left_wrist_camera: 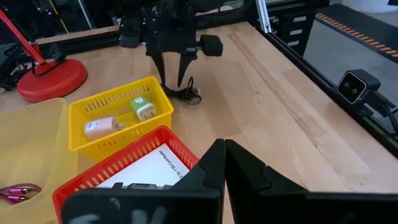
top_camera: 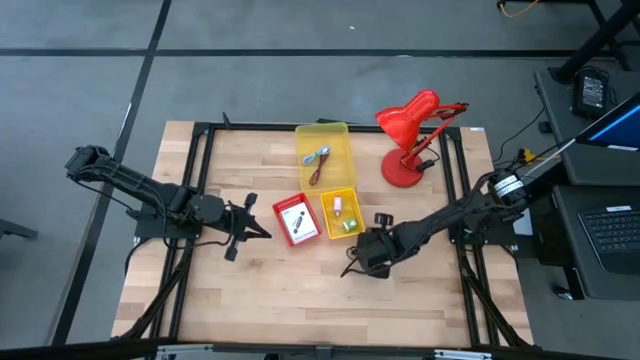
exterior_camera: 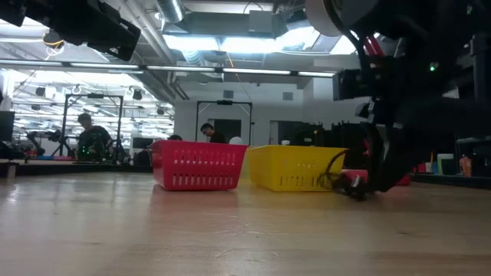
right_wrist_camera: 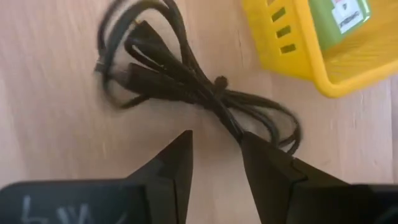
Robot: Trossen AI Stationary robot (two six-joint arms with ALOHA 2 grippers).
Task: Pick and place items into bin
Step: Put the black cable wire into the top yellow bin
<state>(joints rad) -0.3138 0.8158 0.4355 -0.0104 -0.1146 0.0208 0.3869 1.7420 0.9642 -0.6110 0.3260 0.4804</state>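
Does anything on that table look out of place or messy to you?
Only one thing: a bundled black cable lies loose on the wooden table beside the small yellow basket, while the other small items sit inside baskets. The right tool hangs open just over it. Nothing looks spilled or broken.

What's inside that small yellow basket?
The small yellow basket holds a white plug-like piece and a green-and-white one. Its floor beneath them is bare.

Two dark, jointed arms (top_camera: 130, 185) with black housings; the right arm (top_camera: 470, 205) has a silver band near its base. Each gripper (right_wrist_camera: 214, 158) ends in two matte black wedge fingers (left_wrist_camera: 249, 174)
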